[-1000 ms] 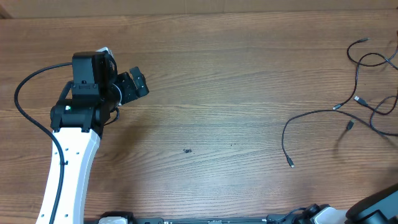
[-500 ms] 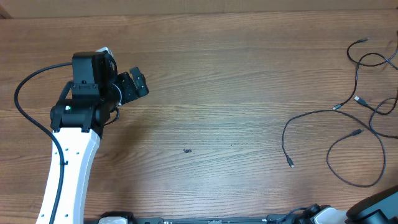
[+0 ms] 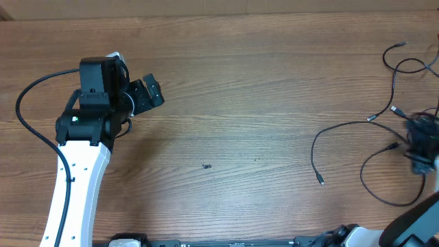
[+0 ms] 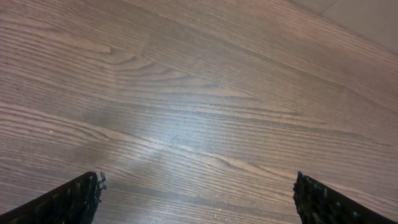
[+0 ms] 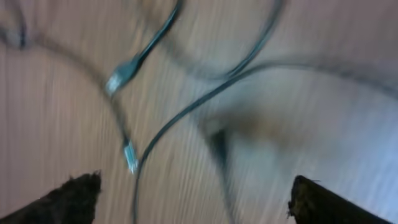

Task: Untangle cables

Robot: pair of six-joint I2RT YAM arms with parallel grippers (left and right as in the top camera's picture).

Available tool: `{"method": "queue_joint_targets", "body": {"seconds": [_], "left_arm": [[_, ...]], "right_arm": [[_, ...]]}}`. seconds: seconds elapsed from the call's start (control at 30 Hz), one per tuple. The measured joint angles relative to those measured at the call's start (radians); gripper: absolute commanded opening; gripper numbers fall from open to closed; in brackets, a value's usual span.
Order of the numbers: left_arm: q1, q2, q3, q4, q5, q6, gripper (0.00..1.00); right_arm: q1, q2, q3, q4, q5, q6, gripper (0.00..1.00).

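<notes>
Wood table [image 3: 240, 103], cables [image 3: 370, 118] sprawled at 3 o'clock. Right gripper [image 3: 420, 145] over them, jaws spread. Left gripper [image 3: 149, 95] at 9, spread too.

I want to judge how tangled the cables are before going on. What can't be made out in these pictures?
- Overhead: the cables run off the right edge, so their loops are cut off.
- Overhead: the right claw is a blur and covers what lies beneath it.
- Right wrist: partly smeared; which cable crosses which is unreadable.
- Left wrist: only bare table above the left claw; no cables in view.
</notes>
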Motion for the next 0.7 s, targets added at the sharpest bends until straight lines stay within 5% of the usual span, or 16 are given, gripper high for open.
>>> {"method": "queue_joint_targets", "body": {"seconds": [0.43, 0.7], "left_arm": [[0.0, 0.0, 0.0, 0.0, 0.0, 0.0, 1.0], [0.0, 0.0, 0.0, 0.0, 0.0, 0.0, 1.0]], "right_arm": [[0.535, 0.003, 0.0, 0.083, -0.095, -0.003, 1.0], [0.757, 0.063, 0.0, 0.08, -0.031, 0.144, 1.0]]}}
